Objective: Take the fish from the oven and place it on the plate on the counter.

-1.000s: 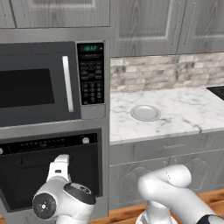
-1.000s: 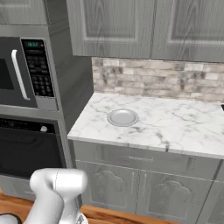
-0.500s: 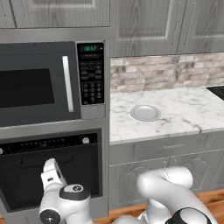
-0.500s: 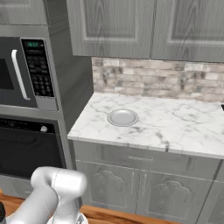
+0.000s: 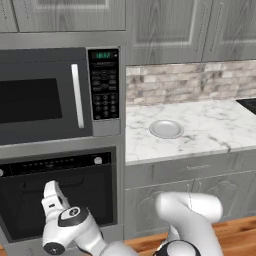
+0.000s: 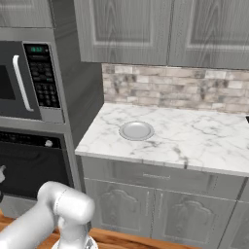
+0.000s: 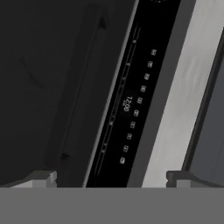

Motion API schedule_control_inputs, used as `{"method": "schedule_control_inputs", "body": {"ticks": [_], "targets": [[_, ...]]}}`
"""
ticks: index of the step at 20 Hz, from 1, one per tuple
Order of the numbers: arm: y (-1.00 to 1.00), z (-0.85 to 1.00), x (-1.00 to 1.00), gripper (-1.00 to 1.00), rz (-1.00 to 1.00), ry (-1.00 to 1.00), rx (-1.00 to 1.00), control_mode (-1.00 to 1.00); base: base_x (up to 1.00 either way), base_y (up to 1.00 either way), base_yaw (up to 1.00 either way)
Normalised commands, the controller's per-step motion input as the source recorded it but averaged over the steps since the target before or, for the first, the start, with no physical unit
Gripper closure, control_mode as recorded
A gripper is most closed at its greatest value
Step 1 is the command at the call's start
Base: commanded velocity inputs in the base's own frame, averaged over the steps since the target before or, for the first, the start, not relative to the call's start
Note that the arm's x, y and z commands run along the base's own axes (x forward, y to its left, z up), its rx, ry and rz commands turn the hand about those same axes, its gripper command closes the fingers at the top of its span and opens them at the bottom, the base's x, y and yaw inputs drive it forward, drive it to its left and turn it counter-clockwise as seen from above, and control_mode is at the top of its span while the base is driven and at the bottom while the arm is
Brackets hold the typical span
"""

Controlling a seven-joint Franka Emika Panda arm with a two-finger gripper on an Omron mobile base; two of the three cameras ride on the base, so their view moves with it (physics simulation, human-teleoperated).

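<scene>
The oven [image 5: 55, 200] sits under the microwave with its dark glass door shut, so the fish is hidden. My gripper [image 5: 50, 193] hangs low in front of that door, near its left half. In the hand view my gripper [image 7: 109, 178] is open, fingertips [image 7: 43, 177] wide apart with nothing between them. It faces the oven's black control strip [image 7: 131, 105] and dark door handle [image 7: 81, 92]. The plate [image 5: 166, 129] lies bare on the white marble counter [image 5: 210, 125], to the right of the oven. From the right base view I see the same plate [image 6: 136, 130] and the oven [image 6: 29, 168].
A microwave [image 5: 45, 97] with a vertical silver handle and keypad sits directly above the oven. Grey cabinets [image 6: 146, 204] stand under the counter, and more hang above it. My white arm [image 5: 185, 215] fills the lower part of the left base view. The floor is wood.
My hand has swung left across the oven door and sits slightly lower. The gripper stays open. The plate and the oven door have not moved.
</scene>
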Motion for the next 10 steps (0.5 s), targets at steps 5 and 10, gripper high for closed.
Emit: {"method": "schedule_control_inputs", "body": {"ticks": [5,10], "targets": [[0.16,-0.17,0.36,-1.0,-0.01,-0.06,0.08,-1.0,0.0,0.0,0.0],[0.06,-0.35,0.54,-1.0,0.0,0.0,0.11,-1.0,0.0,0.0,0.0]]}}
